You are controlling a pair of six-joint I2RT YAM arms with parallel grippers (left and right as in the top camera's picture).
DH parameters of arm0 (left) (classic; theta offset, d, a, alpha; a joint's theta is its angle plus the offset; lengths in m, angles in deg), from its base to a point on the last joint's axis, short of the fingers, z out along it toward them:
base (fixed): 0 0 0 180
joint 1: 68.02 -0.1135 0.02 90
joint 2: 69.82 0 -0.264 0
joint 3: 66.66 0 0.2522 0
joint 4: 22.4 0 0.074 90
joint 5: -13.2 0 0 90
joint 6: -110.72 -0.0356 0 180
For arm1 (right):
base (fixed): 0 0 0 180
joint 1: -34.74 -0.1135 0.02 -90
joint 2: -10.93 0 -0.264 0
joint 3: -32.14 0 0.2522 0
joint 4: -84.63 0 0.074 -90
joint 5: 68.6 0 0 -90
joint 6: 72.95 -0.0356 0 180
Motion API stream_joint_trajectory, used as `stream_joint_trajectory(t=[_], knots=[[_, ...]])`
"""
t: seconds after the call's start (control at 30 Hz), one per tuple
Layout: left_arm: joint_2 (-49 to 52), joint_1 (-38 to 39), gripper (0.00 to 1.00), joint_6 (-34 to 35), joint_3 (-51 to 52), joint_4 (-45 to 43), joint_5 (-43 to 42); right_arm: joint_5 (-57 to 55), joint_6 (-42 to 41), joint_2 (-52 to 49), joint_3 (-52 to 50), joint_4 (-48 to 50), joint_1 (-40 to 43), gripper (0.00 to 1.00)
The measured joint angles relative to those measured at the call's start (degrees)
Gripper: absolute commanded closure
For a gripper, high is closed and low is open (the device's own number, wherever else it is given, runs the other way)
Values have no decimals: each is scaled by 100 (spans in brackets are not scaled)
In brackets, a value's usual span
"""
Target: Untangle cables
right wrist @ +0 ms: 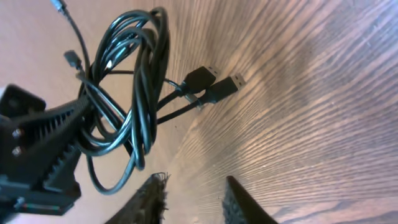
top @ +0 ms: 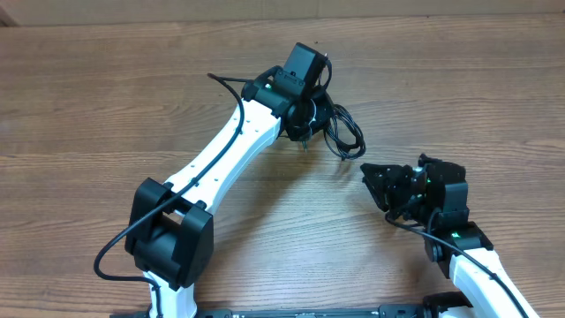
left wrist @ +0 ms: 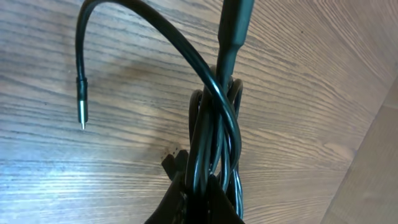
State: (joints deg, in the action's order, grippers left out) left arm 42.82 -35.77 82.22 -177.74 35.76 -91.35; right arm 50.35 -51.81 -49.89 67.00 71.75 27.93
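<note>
The cables are a bundle of thin black loops near the table's middle back. My left gripper is shut on the bundle. In the left wrist view the cables run up from between my shut left gripper, and one free end with a small plug arches out to the left. My right gripper stands to the right of the bundle, apart from it. In the right wrist view the right gripper is open with only bare table between its fingers. The cables hang ahead of it with two USB plugs sticking out.
The wooden table spreads round both arms. The left arm's white link crosses the middle from the bottom left. A thick black wire loops off its base. The right arm's base sits at the bottom right.
</note>
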Motion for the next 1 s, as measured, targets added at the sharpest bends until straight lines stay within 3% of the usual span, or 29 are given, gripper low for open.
stream_joint_trajectory(t=[0.33,0.73,1.0], knots=[[0,2,96,813,0,79,-398,291,1482,0,0,245,-4,60],[0,144,96,887,0,249,-522,378,1705,0,-2,855,-4,65],[0,251,96,599,0,236,-815,170,1624,0,-2,848,-11,77]])
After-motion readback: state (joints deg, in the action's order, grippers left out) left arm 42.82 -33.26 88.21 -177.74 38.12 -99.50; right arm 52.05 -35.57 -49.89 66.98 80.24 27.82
